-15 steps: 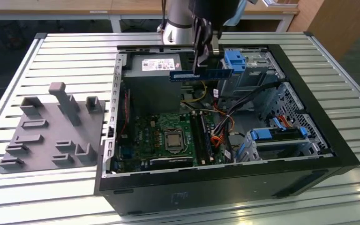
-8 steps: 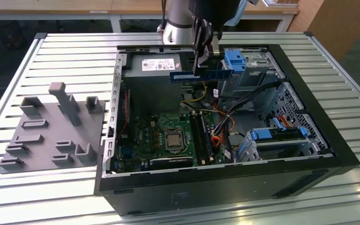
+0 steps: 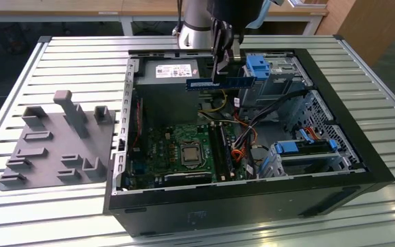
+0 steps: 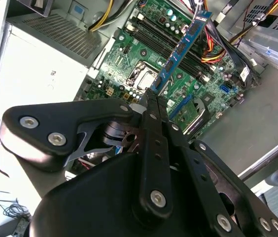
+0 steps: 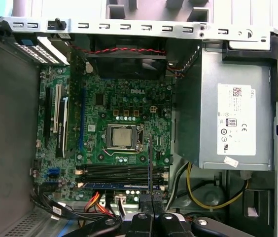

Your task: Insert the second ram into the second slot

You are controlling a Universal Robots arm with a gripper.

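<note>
I have the fingers (image 4: 154, 128) clamped on the second ram (image 4: 179, 50), hanging above the open PC case (image 3: 218, 206), well clear of the motherboard's RAM slots (image 5: 114, 172): picked, not yet seated.
</note>
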